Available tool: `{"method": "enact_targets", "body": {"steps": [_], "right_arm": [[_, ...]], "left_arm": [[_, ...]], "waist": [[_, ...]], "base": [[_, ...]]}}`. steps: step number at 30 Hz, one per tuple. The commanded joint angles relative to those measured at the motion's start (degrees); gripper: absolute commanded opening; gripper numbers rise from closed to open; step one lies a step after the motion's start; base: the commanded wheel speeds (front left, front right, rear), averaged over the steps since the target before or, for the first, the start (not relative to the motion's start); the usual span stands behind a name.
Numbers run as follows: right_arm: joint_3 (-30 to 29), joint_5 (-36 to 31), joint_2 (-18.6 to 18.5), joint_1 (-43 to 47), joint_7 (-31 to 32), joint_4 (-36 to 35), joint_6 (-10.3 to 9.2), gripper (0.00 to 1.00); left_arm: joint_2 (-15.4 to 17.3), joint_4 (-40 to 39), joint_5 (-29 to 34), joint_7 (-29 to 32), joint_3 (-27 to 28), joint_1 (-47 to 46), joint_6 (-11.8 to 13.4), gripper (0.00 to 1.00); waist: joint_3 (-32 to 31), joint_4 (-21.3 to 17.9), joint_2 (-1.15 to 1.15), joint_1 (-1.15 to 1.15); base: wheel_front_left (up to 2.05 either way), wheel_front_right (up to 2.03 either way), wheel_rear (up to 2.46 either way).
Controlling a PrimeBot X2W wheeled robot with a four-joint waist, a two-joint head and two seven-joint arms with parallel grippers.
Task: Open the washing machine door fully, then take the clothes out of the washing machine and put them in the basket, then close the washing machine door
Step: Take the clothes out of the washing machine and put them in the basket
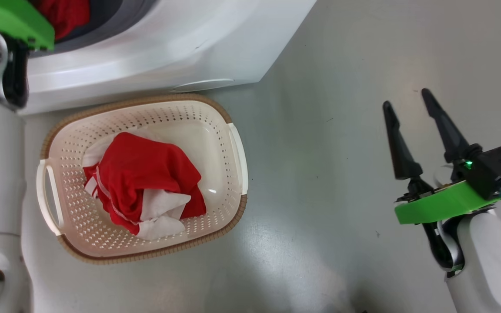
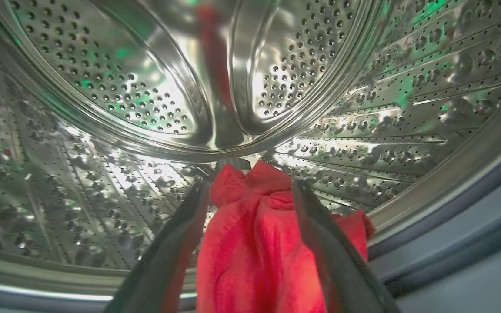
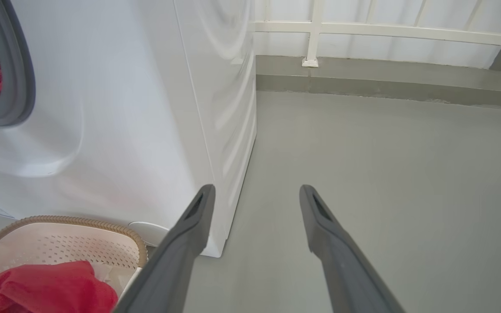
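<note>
Head view: the basket, long axis left-right, sits before the washing machine, red clothes heaped inside. Left wrist: left jaws, wide apart in the drum, straddle a red garment, ungripped. Right wrist: right jaws gape empty.

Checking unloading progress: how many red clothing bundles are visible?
2. One red bundle lies in the basket; another red bundle lies in the drum, within the open left pincer. More may hide underneath.
</note>
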Motion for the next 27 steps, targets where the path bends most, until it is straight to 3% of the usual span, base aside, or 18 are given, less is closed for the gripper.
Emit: {"method": "enact_targets", "body": {"steps": [1, 6, 12, 22, 23, 24, 25, 26, 27], "right_arm": [[1.6, 1.4, -0.4, 1.1, -0.4, -0.9, 0.36, 1.00], [3.0, 2.1, -0.3, 1.4, -0.4, -0.5, 0.36, 1.00], [3.3, 2.6, -0.5, 1.7, -0.4, -0.3, 0.36, 1.00], [4.4, 3.5, -0.9, 2.2, -0.4, -0.2, 0.36, 1.00], [4.5, 3.5, -1.0, 2.3, -0.4, -0.1, 0.36, 1.00], [4.5, 3.6, -1.0, 2.3, -0.4, -0.1, 0.36, 1.00], [4.6, 3.6, -1.0, 2.3, -0.4, -0.2, 0.36, 1.00], [4.6, 3.6, -1.1, 2.3, -0.4, -0.2, 0.36, 1.00], [4.6, 3.6, -1.1, 2.3, -0.4, -0.2, 0.36, 1.00]], "left_arm": [[3.3, -0.1, -1.3, 1.9, -0.4, -1.4, -0.3, 1.00], [6.0, 5.2, -3.1, 11.0, -4.3, -3.6, -0.3, 1.00], [6.3, 9.2, -3.6, 18.3, -7.3, -4.4, -0.3, 1.00], [6.8, 12.6, -2.8, 20.2, -10.2, -4.1, -0.3, 1.00], [6.8, 12.9, -2.9, 20.3, -10.3, -4.0, -0.3, 0.90], [6.7, 13.1, -2.9, 20.3, -10.6, -4.0, -0.3, 0.53], [6.7, 13.2, -3.0, 20.4, -10.8, -3.9, -0.3, 0.31], [6.7, 13.3, -3.1, 20.2, -11.1, -3.8, -0.3, 0.00], [6.7, 13.3, -3.1, 20.0, -11.4, -3.6, -0.3, 0.00]], "waist": [[-0.3, -0.1, 0.00, 0.00], [-1.0, -0.7, 0.00, 0.00], [-1.3, -0.9, 0.00, 0.00], [-2.5, -1.4, 0.00, 0.00], [-2.6, -1.5, 0.00, 0.00], [-2.7, -1.5, 0.00, 0.00], [-2.7, -1.5, 0.00, 0.00], [-2.7, -1.5, 0.00, 0.00], [-2.7, -1.5, 0.00, 0.00]], "base": [[0.00, 0.00, 0.00], [0.00, 0.00, 0.00], [0.00, 0.00, 0.00], [0.00, 0.00, 0.00], [0.00, 0.00, 0.00], [0.00, 0.00, 0.00], [0.00, 0.00, 0.00], [0.00, 0.00, 0.00], [0.00, 0.00, 0.00]]}}
